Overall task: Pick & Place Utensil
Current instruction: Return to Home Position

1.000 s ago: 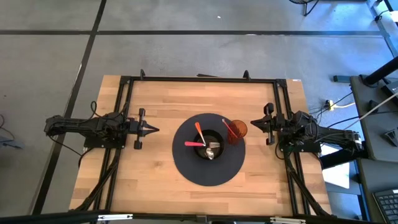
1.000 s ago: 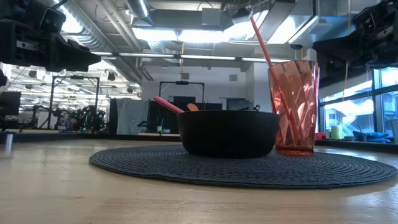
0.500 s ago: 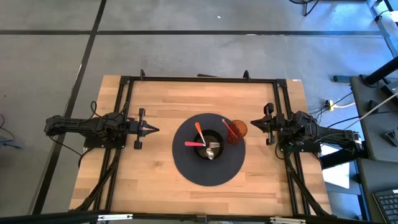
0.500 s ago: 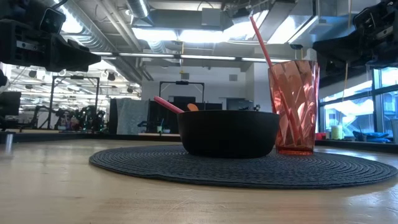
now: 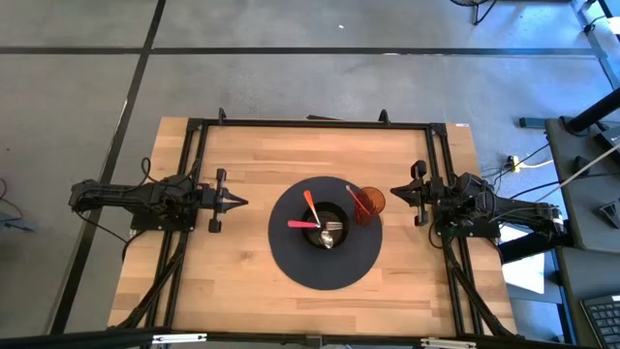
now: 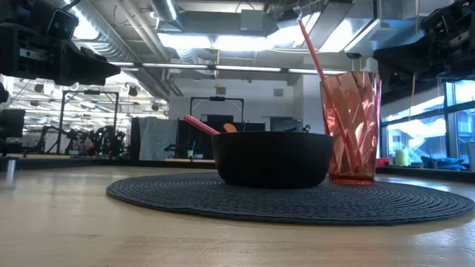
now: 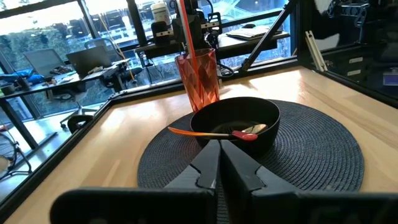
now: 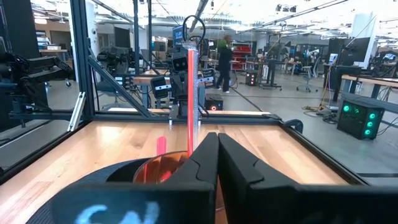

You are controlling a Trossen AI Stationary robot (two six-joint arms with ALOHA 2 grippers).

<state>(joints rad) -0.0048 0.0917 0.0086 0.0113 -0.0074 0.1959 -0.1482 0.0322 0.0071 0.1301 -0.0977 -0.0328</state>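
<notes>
A black bowl [image 5: 325, 228] stands on a round dark woven mat [image 5: 291, 260] at the table's middle. In it lie a pink-handled fork and an orange-handled spoon, their handles resting on the rim. A red tumbler [image 5: 368, 205] stands on the mat right of the bowl with a red utensil [image 6: 312, 48] leaning in it. My left gripper [image 5: 242, 203] is shut, left of the mat. My right gripper [image 5: 392, 192] is shut, right of the tumbler. Both hover empty.
A black metal frame [image 5: 310, 124] runs around the table's far, left and right sides. Bare wood lies near [image 5: 310, 305] and far [image 5: 310, 155] of the mat. A person stands far off in the room in the right wrist view [image 8: 224, 56].
</notes>
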